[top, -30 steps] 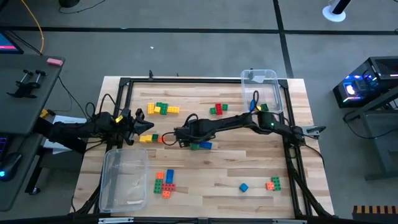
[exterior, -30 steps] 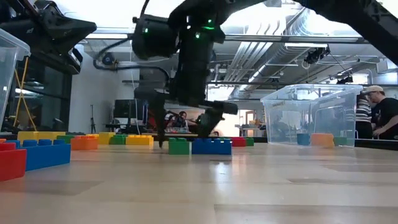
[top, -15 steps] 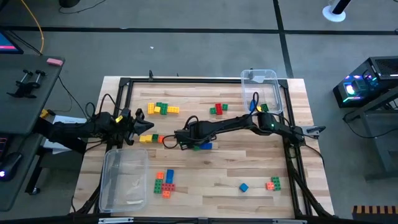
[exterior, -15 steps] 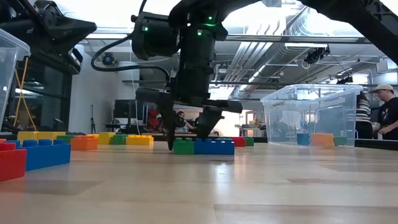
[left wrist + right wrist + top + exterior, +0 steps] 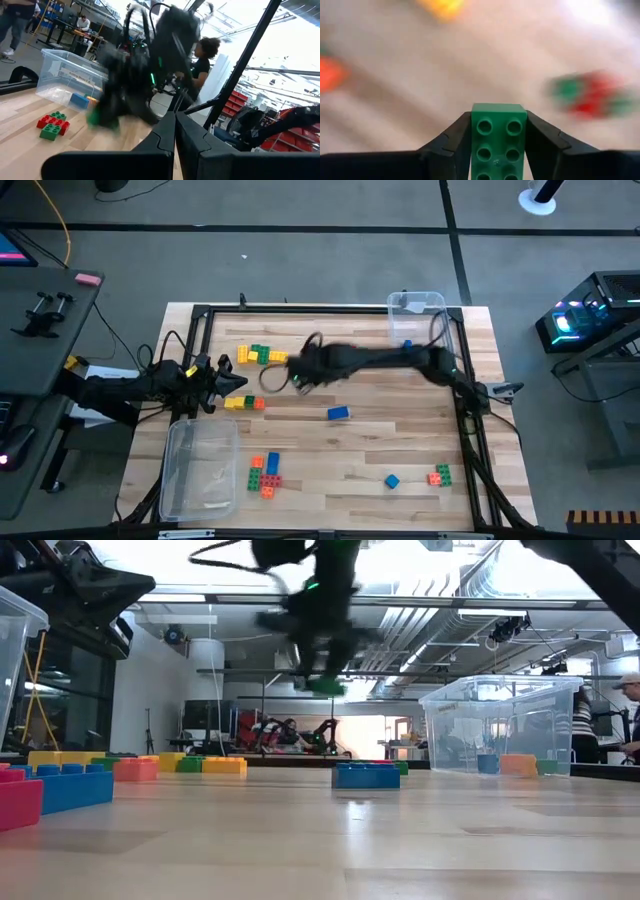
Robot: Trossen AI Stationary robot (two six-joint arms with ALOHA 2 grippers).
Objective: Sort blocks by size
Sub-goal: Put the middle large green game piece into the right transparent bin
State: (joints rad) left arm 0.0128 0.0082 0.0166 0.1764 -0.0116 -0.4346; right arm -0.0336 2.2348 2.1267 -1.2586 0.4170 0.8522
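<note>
One green block [image 5: 499, 142] sits clamped in the blurred, raised right hand [image 5: 498, 150]; left hand's grip unclear.

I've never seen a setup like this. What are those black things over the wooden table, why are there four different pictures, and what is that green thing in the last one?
The black things are two robot arms, each ending in a two-finger gripper. Four cameras film the same moment. One looks straight down on the table, one sits at table-top height, and one rides on each arm's wrist.

Scattered on the wood are toy blocks, such as a blue block near the middle, and a clear bin stands at the table's left front, another at the far right corner.

The right gripper is raised over the table and blurred by motion. Its wrist camera shows what it holds: a green block pinched between its two dark fingers. The low camera shows that block up in the air.

The left gripper waits at the table's left edge.
</note>
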